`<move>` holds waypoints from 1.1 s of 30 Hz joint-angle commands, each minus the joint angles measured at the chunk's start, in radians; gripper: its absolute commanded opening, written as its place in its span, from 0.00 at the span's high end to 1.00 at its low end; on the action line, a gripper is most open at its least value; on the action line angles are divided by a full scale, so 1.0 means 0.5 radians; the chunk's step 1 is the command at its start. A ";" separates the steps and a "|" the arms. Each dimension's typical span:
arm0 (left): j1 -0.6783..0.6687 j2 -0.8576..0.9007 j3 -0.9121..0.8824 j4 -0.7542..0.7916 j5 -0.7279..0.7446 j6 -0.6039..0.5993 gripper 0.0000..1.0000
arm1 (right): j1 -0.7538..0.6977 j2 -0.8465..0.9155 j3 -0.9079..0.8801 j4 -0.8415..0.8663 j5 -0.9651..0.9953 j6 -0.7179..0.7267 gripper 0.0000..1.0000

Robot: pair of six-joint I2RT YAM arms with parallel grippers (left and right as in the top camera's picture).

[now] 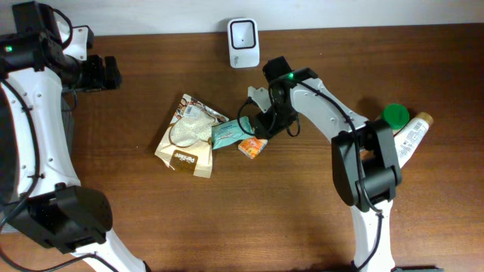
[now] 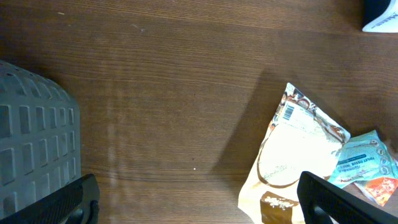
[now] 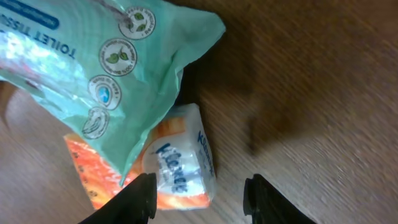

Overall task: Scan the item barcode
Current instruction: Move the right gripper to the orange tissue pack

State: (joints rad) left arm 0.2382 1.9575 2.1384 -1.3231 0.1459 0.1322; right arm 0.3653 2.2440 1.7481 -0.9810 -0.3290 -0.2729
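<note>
A small orange and white Kleenex tissue pack (image 1: 253, 147) (image 3: 180, 168) lies on the wooden table, partly under a teal toilet-tissue pack (image 1: 227, 134) (image 3: 106, 68). My right gripper (image 1: 263, 130) (image 3: 199, 200) reaches down over the orange pack, jaws partly closed. The left finger (image 3: 134, 202) is at the pack's side; a gap of bare wood separates the right finger (image 3: 273, 202) from it. The white barcode scanner (image 1: 243, 41) (image 2: 382, 15) stands at the table's back edge. My left gripper (image 1: 113, 72) (image 2: 196, 208) hovers wide open at the far left, holding nothing.
A beige snack bag (image 1: 189, 137) (image 2: 292, 149) with a barcode on its top corner lies left of the teal pack. A green-capped container (image 1: 395, 115) and a white bottle (image 1: 414, 136) lie at the right. A grey mesh object (image 2: 34, 137) sits near the left gripper.
</note>
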 commanded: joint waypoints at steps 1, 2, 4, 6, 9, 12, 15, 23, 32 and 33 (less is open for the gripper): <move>0.014 -0.005 0.009 0.005 0.021 0.031 0.01 | 0.000 0.060 -0.022 0.021 -0.145 -0.076 0.56; 0.014 -0.005 0.009 0.003 0.021 0.031 0.01 | 0.000 0.064 -0.022 0.022 -0.185 -0.076 0.56; 0.014 -0.005 0.009 0.004 0.021 0.031 0.01 | 0.000 0.069 -0.022 0.022 -0.227 -0.075 0.56; 0.014 -0.005 0.009 0.004 0.021 0.031 0.01 | 0.000 0.072 -0.022 0.020 -0.227 -0.071 0.61; 0.014 -0.005 0.009 0.004 0.021 0.031 0.01 | 0.000 0.073 -0.022 0.019 -0.227 0.013 0.78; 0.014 -0.005 0.009 0.005 0.021 0.031 0.01 | 0.002 0.073 -0.022 0.018 -0.226 0.118 0.83; 0.014 -0.005 0.009 0.005 0.021 0.031 0.01 | 0.002 0.073 -0.072 0.031 -0.225 0.199 0.83; 0.014 -0.005 0.009 0.004 0.021 0.031 0.01 | 0.000 0.072 -0.168 0.069 -0.227 0.379 0.96; 0.014 -0.005 0.009 0.004 0.021 0.031 0.01 | -0.055 -0.343 -0.129 -0.089 -0.224 0.756 0.96; 0.014 -0.005 0.009 0.005 0.021 0.031 0.01 | -0.065 -0.391 -0.129 -0.106 -0.221 0.812 0.96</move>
State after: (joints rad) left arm 0.2382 1.9575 2.1384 -1.3228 0.1459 0.1318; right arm 0.3542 2.1967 1.6802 -1.0241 -0.4519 0.0090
